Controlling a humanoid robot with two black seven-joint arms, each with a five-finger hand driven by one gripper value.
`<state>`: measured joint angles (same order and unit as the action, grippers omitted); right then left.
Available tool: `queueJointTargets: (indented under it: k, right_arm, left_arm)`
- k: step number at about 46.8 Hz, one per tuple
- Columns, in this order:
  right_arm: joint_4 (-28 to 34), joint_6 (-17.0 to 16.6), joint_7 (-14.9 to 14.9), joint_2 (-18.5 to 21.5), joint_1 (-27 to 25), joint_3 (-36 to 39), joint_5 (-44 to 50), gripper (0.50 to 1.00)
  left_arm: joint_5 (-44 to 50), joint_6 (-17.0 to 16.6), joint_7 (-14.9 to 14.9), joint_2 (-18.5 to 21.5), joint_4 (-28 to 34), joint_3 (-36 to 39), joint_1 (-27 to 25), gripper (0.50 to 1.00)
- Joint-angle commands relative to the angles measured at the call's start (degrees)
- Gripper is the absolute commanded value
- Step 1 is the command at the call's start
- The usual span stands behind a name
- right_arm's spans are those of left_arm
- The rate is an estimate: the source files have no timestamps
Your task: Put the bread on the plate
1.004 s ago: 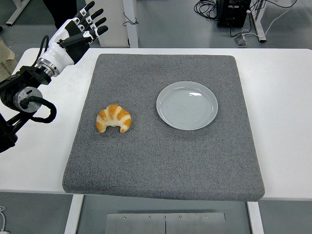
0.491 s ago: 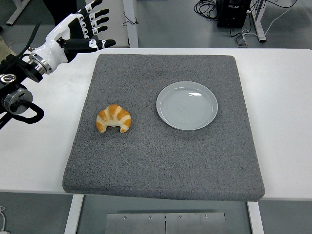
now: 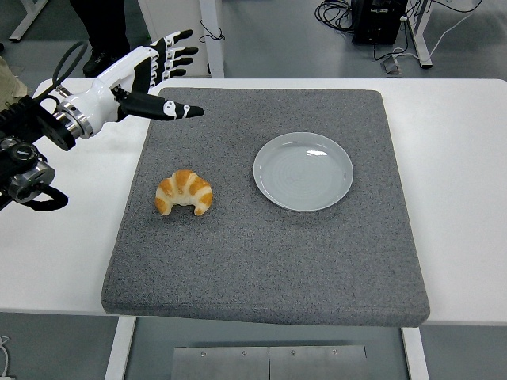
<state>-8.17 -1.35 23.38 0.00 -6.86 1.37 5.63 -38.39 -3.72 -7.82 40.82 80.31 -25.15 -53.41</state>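
The left hand (image 3: 154, 79) hung over the far left corner of the grey mat (image 3: 265, 261), fingers spread wide and thumb stretched out toward the middle, with nothing in its grasp. The croissant (image 3: 184, 192) lay on the mat near its left edge, about halfway down, well apart from the hand. The grey plate (image 3: 303, 171) sat bare beside the bread, nearer the mat's centre. The mat covered most of the white desk (image 3: 459, 158).
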Motion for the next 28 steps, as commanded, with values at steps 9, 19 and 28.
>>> queueJointTargets:
  k: [9,19,28]
  right_arm:
    - [0.0,0.0,0.0,0.0,0.0,0.0,0.0,1.000]
    - [0.0,0.0,0.0,0.0,0.0,0.0,0.0,1.000]
    - [0.0,0.0,0.0,0.0,0.0,0.0,0.0,1.000]
  left_arm:
    - [-11.2,0.2,5.7,4.2,4.9,3.5,-1.3,0.974]
    - [-20.5,0.8,4.9,6.8,6.1,7.6,-1.0,0.974]
    - [-25.9,1.0,4.7,7.2,7.4,10.0,-0.9,0.972]
